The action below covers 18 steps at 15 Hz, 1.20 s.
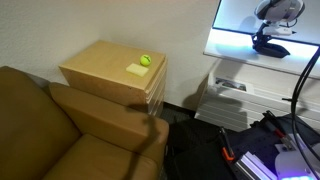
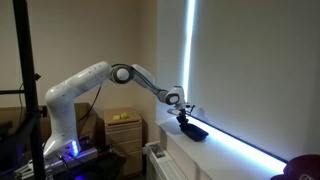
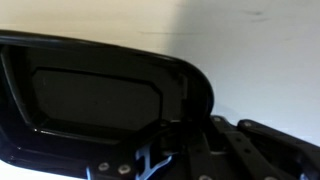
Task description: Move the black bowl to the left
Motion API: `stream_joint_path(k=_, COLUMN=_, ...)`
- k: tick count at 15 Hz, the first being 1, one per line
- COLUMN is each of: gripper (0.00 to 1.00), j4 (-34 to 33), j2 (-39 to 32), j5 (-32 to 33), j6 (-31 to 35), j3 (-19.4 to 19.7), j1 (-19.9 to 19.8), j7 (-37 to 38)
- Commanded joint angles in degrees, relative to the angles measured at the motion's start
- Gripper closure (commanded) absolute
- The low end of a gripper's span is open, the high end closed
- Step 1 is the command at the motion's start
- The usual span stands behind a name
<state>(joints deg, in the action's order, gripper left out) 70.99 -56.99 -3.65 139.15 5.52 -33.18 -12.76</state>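
Stretching sideways from its base, the white Panda arm point(image 2: 100, 80) reaches to a white counter point(image 2: 225, 148) that runs below a brightly lit window point(image 2: 190, 50). The black bowl point(image 2: 193, 130) is at the far end of that counter, directly under the wrist, and the jaws come down onto it from above. In an exterior view the black bowl point(image 1: 270, 47) shows as a flat dark shape against the glowing surface, with the arm's pale wrist point(image 1: 279, 10) hanging over it. The wrist view is filled on its left by the black bowl point(image 3: 90, 100), glossy, with a flat dark bottom and a raised rim; the black body of the jaws sits at the lower right, close against that rim. Whether the jaws are wide, narrow or holding the rim cannot be told, nor whether the bowl rests on the counter or is raised off it. Well apart from all this, a brown sofa point(image 1: 60, 135) stands beside a wooden cabinet point(image 1: 100, 62), whose top carries a green ball point(image 1: 145, 60) just beside a yellow note point(image 1: 136, 70).
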Motion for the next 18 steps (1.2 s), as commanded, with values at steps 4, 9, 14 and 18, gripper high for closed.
stream_joint_path(k=4, gripper=0.98, j4=16.7, j2=13.1, j5=-2.3, j6=-2.4, j3=-11.3, j1=0.6, j7=-10.7)
stream_joint_path(k=9, gripper=0.98, j4=23.3, j2=18.2, j5=-6.6, j6=-14.7, j3=-10.0, j1=2.2, j7=-14.6)
stream_joint_path(k=14, gripper=0.98, j4=24.0, j2=15.1, j5=-10.5, j6=-6.4, j3=-6.6, j1=1.6, j7=-16.4)
stream_joint_path(k=18, gripper=0.98, j4=22.8, j2=13.5, j5=-12.1, j6=-1.8, j3=-7.1, j1=1.8, j7=-17.1)
